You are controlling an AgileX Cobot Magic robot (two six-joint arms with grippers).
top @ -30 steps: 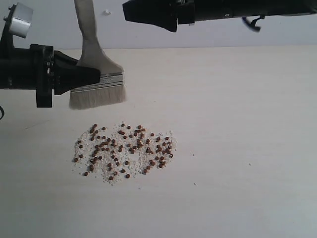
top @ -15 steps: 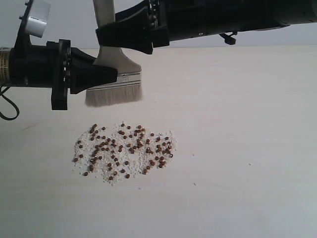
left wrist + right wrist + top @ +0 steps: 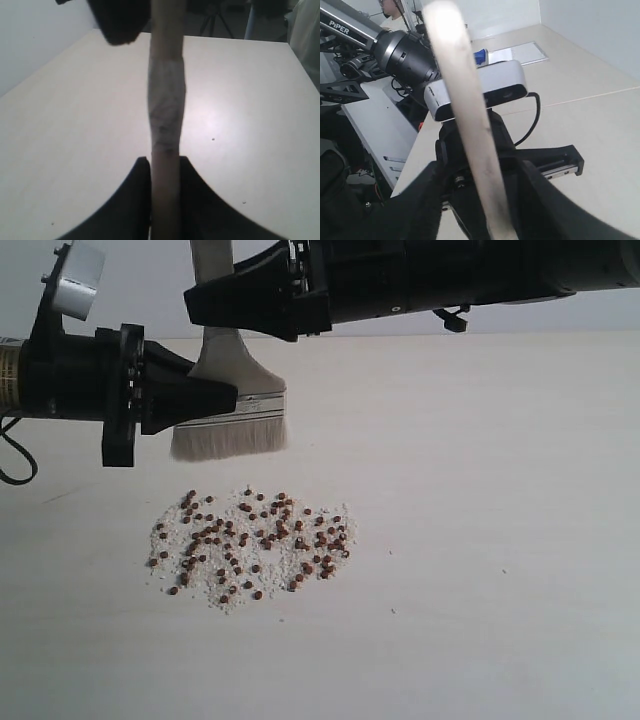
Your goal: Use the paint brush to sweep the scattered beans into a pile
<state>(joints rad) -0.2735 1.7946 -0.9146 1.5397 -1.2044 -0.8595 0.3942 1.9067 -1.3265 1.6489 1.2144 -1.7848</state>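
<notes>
Starting nearest the camera, the desk (image 3: pixel 480 640) is sitting bare in front and off to the right, so there's loads of open room for sweeping on that side. Just behind that strip, the beans (image 3: pixel 250 545) are lying in a loose, wide patch left of centre, mixed in with whitish crumbs (image 3: pixel 226 604), and they haven't budged at all over the last second, so no sweeping is happening yet. Further back, the paint brush (image 3: pixel 245 408) is hanging upright with its bristles (image 3: pixel 228 440) pointing down, behind the patch and clear of it. It's drifted a bit to the right compared with a second ago. The left hand (image 3: pixel 228 397) is clamping it tight around the metal band, and its wrist view is showing both fingers pressed against the brush. The big change is the right hand (image 3: pixel 198 308). A second ago it was hanging up high off to the right, and now it's reaching across and straddling the wooden handle above the left hand. I can't tell if it's actually pinching yet, because its fingers are sitting either side of the handle with dark stuff behind them. I'm guessing a handover or a two-handed hold is being set up before the first stroke. The far desk edge is running just behind the arms, and the left arm is crowding that side, so pulling the beans toward the near or right side looks like the easier move.
</notes>
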